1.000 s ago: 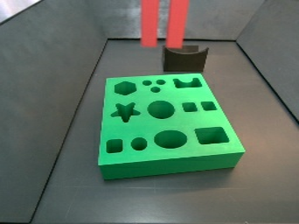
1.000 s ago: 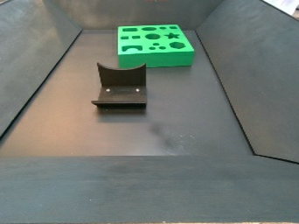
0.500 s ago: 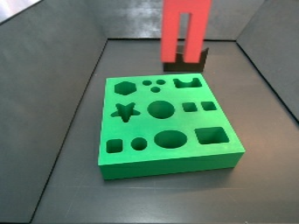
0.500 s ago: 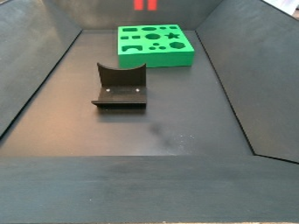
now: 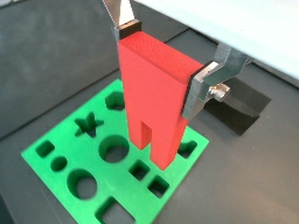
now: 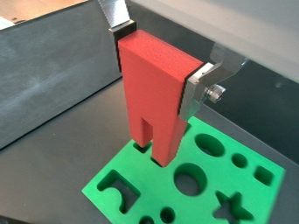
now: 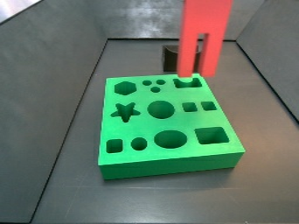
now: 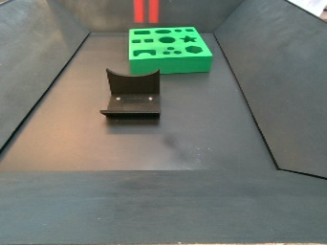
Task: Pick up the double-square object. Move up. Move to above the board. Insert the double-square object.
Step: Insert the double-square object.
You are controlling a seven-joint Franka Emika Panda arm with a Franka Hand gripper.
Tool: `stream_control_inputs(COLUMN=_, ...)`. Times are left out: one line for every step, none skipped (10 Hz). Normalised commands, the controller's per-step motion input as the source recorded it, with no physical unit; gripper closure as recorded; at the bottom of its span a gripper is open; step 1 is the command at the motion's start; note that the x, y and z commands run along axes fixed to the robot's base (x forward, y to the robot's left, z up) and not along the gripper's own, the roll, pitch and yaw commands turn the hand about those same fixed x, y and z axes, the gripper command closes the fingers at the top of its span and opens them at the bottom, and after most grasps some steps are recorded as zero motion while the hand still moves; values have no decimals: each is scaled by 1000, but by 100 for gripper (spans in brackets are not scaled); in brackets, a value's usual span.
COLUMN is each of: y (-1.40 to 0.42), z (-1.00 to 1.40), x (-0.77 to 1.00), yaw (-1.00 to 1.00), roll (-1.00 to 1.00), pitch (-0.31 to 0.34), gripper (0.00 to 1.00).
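The gripper [image 5: 163, 57] is shut on the upper part of the double-square object [image 5: 158, 96], a tall red block with a slot between its two legs. The block hangs upright, legs down, over the green board [image 5: 128, 179]. The gripper [image 6: 162, 54], block [image 6: 158, 96] and board [image 6: 152, 188] show in both wrist views. In a side view the block [image 7: 205, 35] hangs over the far right part of the board [image 7: 170, 166]; its legs end just above the top face. In a side view only the block's lower end [image 8: 144, 11] shows beyond the board [image 8: 173, 67]. The gripper is out of frame in both side views.
The dark fixture [image 8: 132, 94] stands on the floor apart from the board; it also shows behind the board in a side view [image 7: 173, 59] and in a wrist view [image 5: 246, 109]. Sloping dark walls [image 8: 38, 86] enclose the floor.
The red block has moved sideways from above the board's middle to over the board's far right part and come lower. The board and the fixture have not moved.
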Motion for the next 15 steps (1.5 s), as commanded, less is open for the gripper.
stream_control_inputs(y=0, z=-271, x=697, yaw=371, roll=44, pitch=0, gripper=100)
stream_control_inputs(y=-154, z=-391, x=423, yaw=466, roll=254, pitch=0, gripper=100)
stream_control_inputs(y=-340, z=-403, x=209, yaw=417, roll=306, pitch=0, gripper=100)
stream_control_inputs(y=-354, z=-460, x=206, yaw=403, roll=313, pitch=-7, gripper=100)
stream_control_inputs(y=-346, z=-354, x=137, yaw=263, roll=250, pitch=-67, gripper=100)
stream_control_inputs(y=-194, z=-137, x=0, yaw=71, roll=171, pitch=-50, gripper=100)
stream_control_inputs(y=-117, z=-426, x=17, yaw=109, roll=243, pitch=-79, gripper=100)
stream_control_inputs(y=-57, z=-217, x=0, yaw=0, roll=171, pitch=-76, gripper=100)
stream_control_inputs(y=3, z=0, x=-29, yaw=0, roll=0, pitch=0, gripper=100)
stream_control_inputs(y=-40, z=-551, x=-126, yaw=0, roll=151, pitch=-127, gripper=100)
stream_control_inputs(y=0, z=-711, x=-286, yaw=0, roll=234, pitch=-136, gripper=100)
stream_control_inputs(y=0, z=-746, x=-391, yaw=0, roll=289, pitch=-84, gripper=100)
stream_control_inputs(y=0, z=-591, x=-343, yaw=23, roll=237, pitch=-54, gripper=100)
stream_control_inputs(y=-71, z=-546, x=-354, yaw=0, roll=170, pitch=-76, gripper=100)
stream_control_inputs(y=-189, z=-586, x=-137, yaw=0, roll=109, pitch=-91, gripper=100)
